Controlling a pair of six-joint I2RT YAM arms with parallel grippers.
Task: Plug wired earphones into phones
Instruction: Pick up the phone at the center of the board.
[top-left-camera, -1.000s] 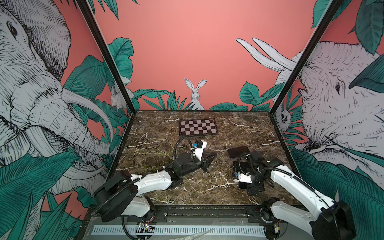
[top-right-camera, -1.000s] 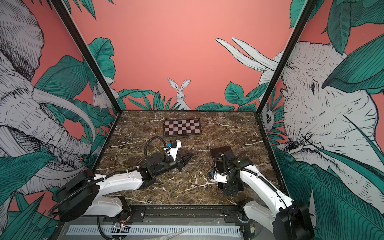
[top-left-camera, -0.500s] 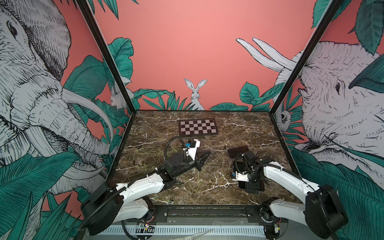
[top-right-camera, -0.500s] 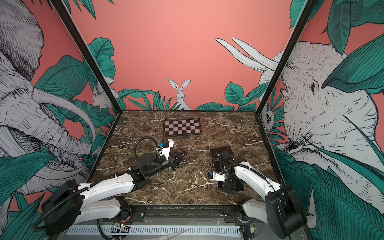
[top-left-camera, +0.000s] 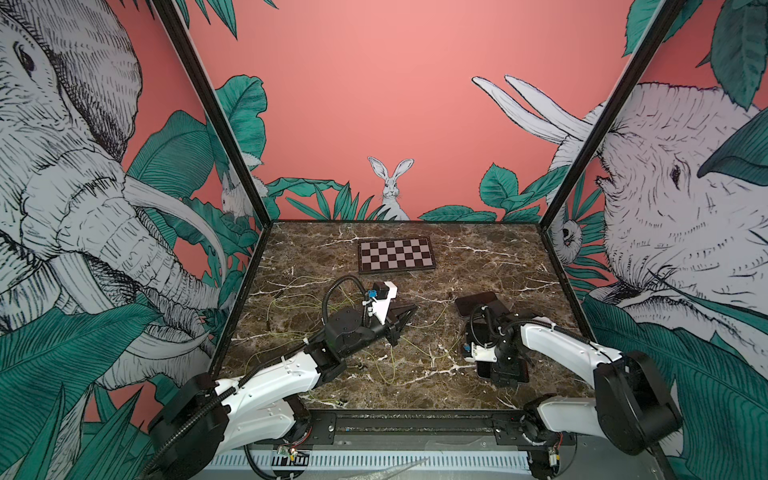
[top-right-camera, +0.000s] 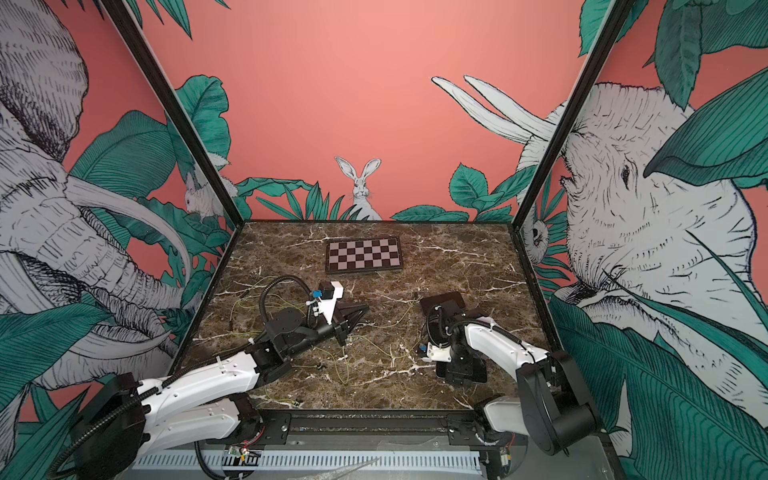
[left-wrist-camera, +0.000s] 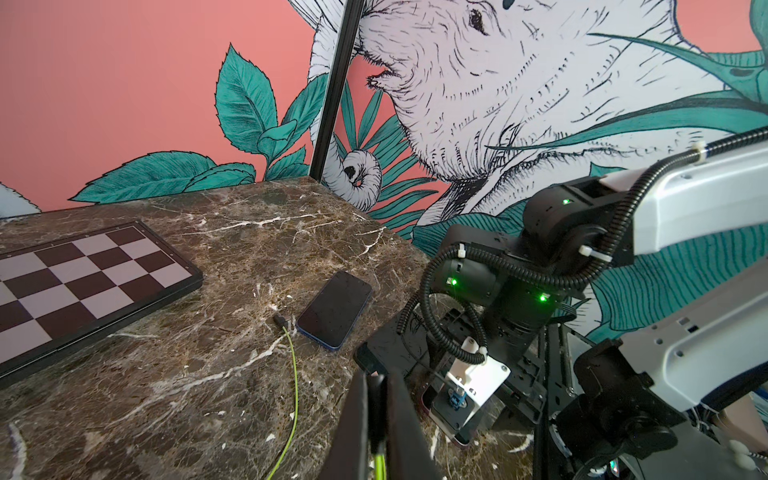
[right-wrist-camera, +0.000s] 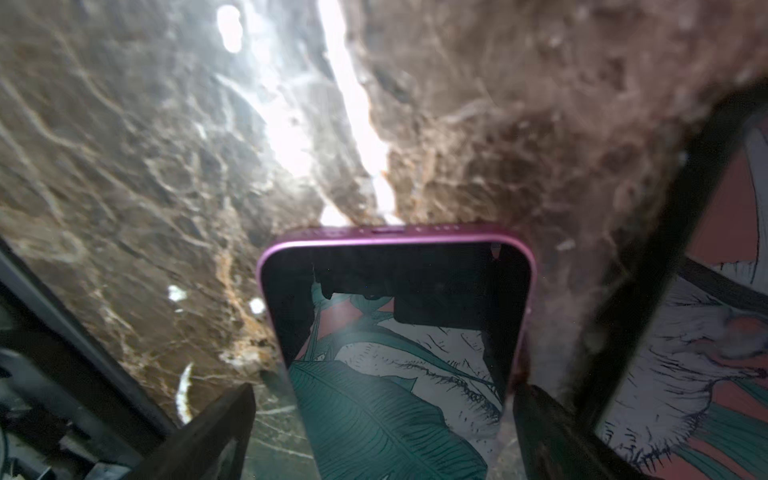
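The left claw (left-wrist-camera: 379, 376) is pressed together on a yellow-green cord (left-wrist-camera: 379, 461). The cord shows between its fingers (left-wrist-camera: 401, 415) in the left wrist view, but which part of the cord is pinched I cannot tell. In both top views this claw (top-left-camera: 410, 308) (top-right-camera: 365, 308) stands above the table (top-left-camera: 457, 257) and points toward the right arm.

Ahead of the left claw a blue phone (left-wrist-camera: 334, 309) lies flat, with the screen up. A loose cord (left-wrist-camera: 293, 374) runs from near the claw to that phone. Its dark plug (left-wrist-camera: 280, 321) lies just beside the phone's near corner and is not in it. A dark phone (left-wrist-camera: 382, 349) lies nearer to the claw, partly under the right arm. The board (left-wrist-camera: 83, 282) is ahead and to the claw's left. More cords (top-left-camera: 286, 299) are spread on the table behind and below this claw.

The right claw (right-wrist-camera: 383, 388) points down with its fingers wide apart, one on each side of the pink phone (right-wrist-camera: 395, 332). This phone lies flat under the claw, and its screen mirrors the wall picture. Its short end, with the port, points away from the claw. One finger (right-wrist-camera: 208, 432) is clearly apart from the phone. The other finger (right-wrist-camera: 548, 432) is very close to the phone's edge, and whether it touches I cannot tell.
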